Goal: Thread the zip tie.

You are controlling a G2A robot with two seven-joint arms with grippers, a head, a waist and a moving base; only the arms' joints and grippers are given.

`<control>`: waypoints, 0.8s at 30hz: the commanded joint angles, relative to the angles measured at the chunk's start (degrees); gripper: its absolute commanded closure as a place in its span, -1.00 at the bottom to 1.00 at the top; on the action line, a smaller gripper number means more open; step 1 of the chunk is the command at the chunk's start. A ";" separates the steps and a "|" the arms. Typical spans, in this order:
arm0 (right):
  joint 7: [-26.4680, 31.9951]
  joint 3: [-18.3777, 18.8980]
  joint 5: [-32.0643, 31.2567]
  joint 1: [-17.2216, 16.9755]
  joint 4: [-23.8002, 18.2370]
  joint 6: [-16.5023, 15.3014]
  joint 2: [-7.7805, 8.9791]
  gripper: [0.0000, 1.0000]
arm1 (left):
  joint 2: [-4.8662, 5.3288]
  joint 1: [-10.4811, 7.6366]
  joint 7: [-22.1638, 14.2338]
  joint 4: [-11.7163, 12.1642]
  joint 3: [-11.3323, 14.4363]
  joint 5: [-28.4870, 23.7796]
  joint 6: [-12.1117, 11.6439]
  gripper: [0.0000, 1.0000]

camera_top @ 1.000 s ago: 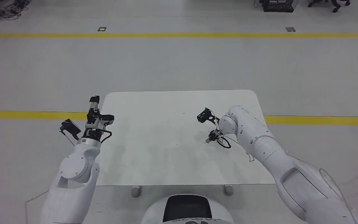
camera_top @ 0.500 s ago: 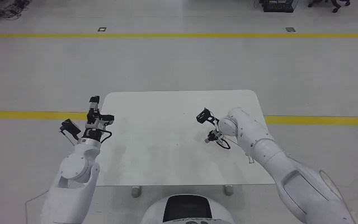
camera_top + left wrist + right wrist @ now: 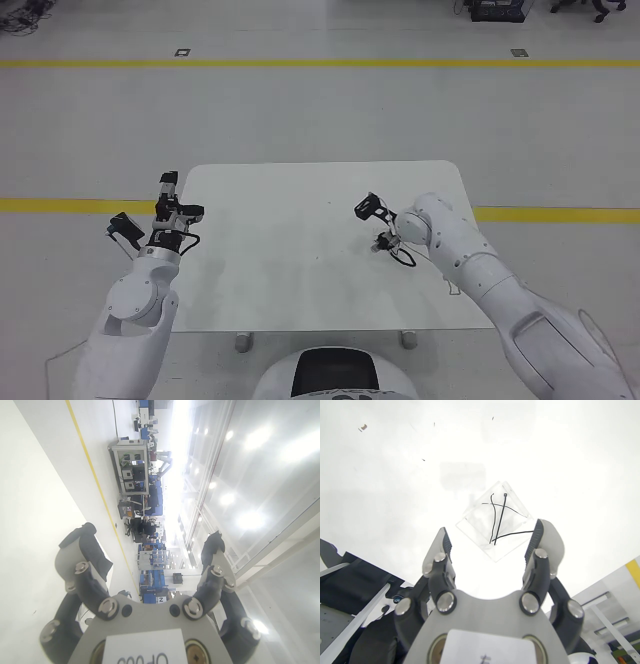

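**Q:** Over at the left edge of the surface (image 3: 300, 200), how does the left pincer (image 3: 150, 535) stand?

**A:** It hangs by that edge, pointing away from the robot. Its fingers are spread wide with nothing between them. Its own wrist view looks out past them into the hall.

**Q:** And where are the zip ties (image 3: 500, 517)?

**A:** They lie further right, in a clear tray (image 3: 472, 520), a shallow square one resting flat on the white surface. Several thin black ties lie across one another inside it. One straight tie has a small square head at its far end. A curved one lies beside it, and a third runs crosswise over both. Another tie leads toward the tray's edge, and its end disappears behind one finger pad (image 3: 532, 540) of the right pincer. I cannot tell whether it touches that pad.

**Q:** So what about the right pincer (image 3: 491, 530) itself?

**A:** It is over the right half of the surface, above the tray and looking down on it. Its fingers are apart and hold nothing. The tray shows in the gap between them.
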 commanded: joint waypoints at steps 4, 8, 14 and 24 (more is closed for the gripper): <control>-0.17 0.37 0.04 -0.25 0.14 -0.25 0.03 0.24 | 0.00 0.00 0.00 0.00 0.00 0.00 0.00 -1.00; -0.30 0.30 0.23 -0.22 0.91 -0.57 -0.15 0.34 | 0.00 0.00 0.00 0.00 0.00 0.00 0.00 -1.00; -1.17 -0.38 0.75 0.24 3.52 -0.95 -0.81 0.44 | 0.00 0.00 0.00 0.00 0.00 0.00 0.00 -1.00; -3.53 -1.33 0.98 1.06 6.69 -1.23 -1.87 0.62 | 0.00 0.00 0.00 0.00 0.00 0.00 0.00 -1.00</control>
